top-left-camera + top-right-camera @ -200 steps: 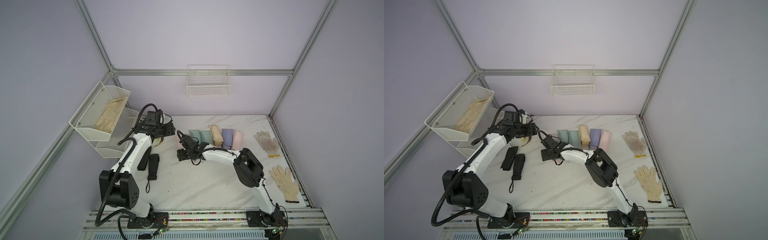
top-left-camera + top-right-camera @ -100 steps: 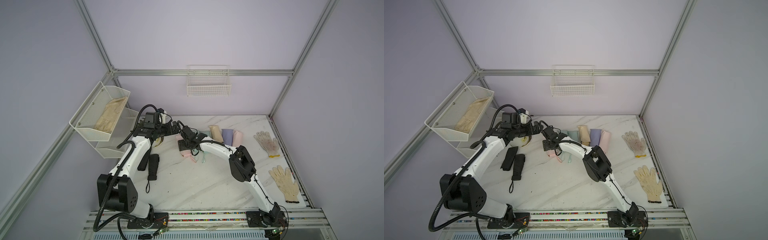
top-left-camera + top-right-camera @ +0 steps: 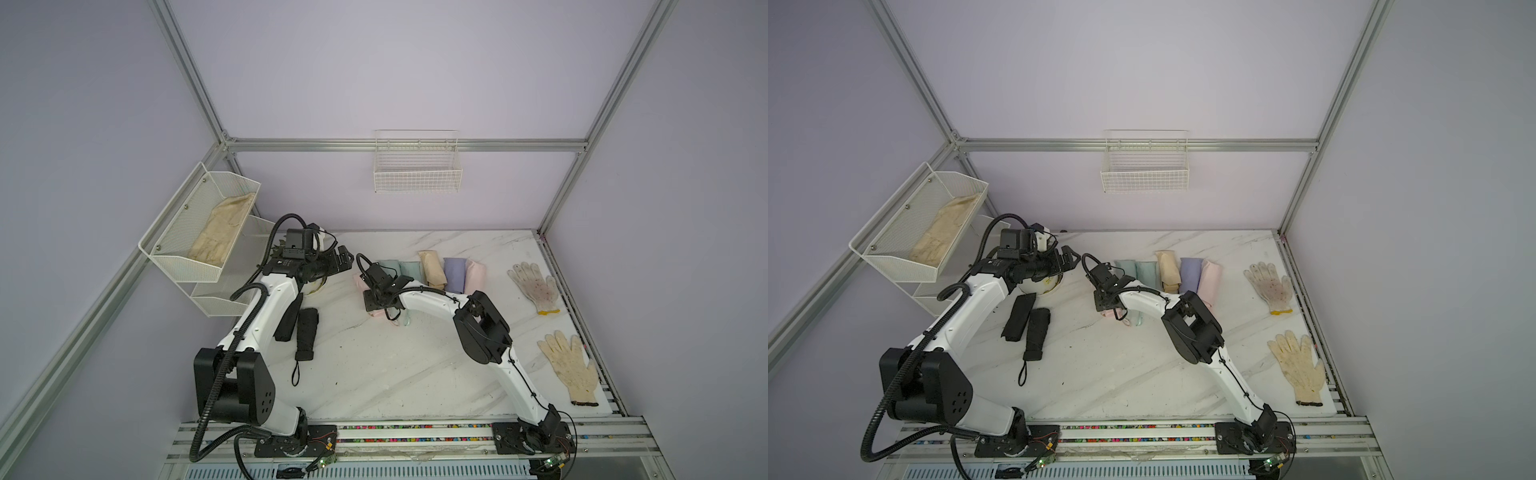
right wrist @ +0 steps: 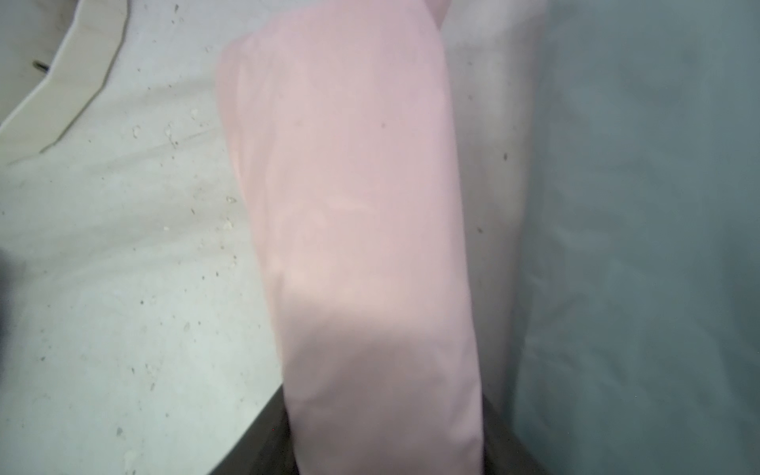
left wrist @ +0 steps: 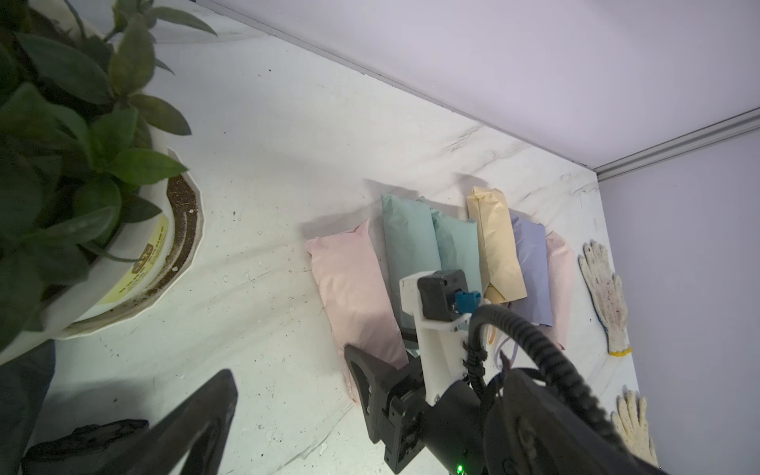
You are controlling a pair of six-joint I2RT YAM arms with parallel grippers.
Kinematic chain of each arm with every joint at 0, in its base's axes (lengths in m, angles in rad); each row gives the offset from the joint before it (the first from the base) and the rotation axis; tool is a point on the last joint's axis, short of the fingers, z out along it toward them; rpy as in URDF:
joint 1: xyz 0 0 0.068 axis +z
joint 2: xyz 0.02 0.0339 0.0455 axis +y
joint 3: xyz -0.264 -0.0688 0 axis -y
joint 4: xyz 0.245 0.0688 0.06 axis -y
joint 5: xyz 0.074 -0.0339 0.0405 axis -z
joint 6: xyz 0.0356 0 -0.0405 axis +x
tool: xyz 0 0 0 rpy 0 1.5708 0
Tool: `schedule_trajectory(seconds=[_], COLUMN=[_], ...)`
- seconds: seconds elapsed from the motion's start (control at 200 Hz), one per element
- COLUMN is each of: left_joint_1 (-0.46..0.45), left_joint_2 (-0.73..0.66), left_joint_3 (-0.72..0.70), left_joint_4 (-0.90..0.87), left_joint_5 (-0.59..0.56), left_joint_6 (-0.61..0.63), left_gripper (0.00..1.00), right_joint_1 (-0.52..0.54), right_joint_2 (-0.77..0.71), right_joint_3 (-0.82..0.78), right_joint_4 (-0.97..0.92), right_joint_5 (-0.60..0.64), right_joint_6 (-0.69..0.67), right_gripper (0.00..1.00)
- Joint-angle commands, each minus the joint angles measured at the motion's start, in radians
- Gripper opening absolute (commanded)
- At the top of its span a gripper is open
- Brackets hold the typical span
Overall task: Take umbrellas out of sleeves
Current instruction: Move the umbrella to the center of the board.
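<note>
**Right jaws astride the pink sleeve, left jaws spread over the marble**

We find the right gripper [image 3: 375,306] pointing down on the near end of the pink sleeve [image 5: 353,296], the leftmost of a pastel row. In the right wrist view its dark fingers [image 4: 267,446] stand on either side of that sleeve and meet both its edges. Whether they squeeze it we cannot tell. The sleeve lies full and rounded on the marble table [image 3: 395,374].

The left gripper [image 3: 344,261] hangs over the table between the sleeve and a potted plant [image 5: 61,123], its jaws spread wide with nothing between them.

Beside the pink sleeve we count two mint sleeves [image 3: 390,266], a yellow sleeve [image 3: 432,270], a lavender sleeve [image 3: 454,274] and a second pink sleeve [image 3: 475,276], all packed side by side near the back wall. Left of them, partly under the left arm, a flat black sleeve [image 3: 1018,318] lies just beside a bare black umbrella [image 3: 1037,332], whose wrist loop trails toward the front edge.

For writing, we find a yellow label [image 5: 135,267] on the white pot; its dark print is too blurred to read. Two knit gloves [image 3: 536,286] lie well apart from the row along the right edge. A beige cloth [image 3: 220,228] rests in the mesh rack [image 3: 187,264] on the left wall, and a wire basket [image 3: 417,174] hangs on the back wall.
</note>
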Motion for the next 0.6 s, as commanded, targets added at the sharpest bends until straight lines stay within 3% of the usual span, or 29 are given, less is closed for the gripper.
schedule_trajectory(seconds=[0.0,0.27,0.48,0.595], left_joint_1=[0.008,-0.021,-0.024,-0.023], left_joint_2=[-0.004,0.040,0.240,0.302], left_joint_3=[-0.008,-0.028,0.045,0.077], left_joint_4=[0.032,0.055,-0.034,-0.075], left_joint_5=[0.072,0.105,0.249,0.272], left_joint_6=[-0.012,-0.049,-0.059,-0.024], left_gripper=[1.00,0.93,0.87,0.87], right_joint_1=[0.036,0.114,0.161,0.161], right_joint_2=[-0.069,-0.264,-0.391,-0.435], right_joint_3=[-0.109,-0.387,-0.569,-0.608], right_joint_4=[0.003,0.089,0.184,0.198], right_joint_5=[0.022,0.040,0.001,-0.020], right_joint_6=[0.031,0.082,0.136,0.142], right_gripper=[0.55,0.54,0.54,0.66])
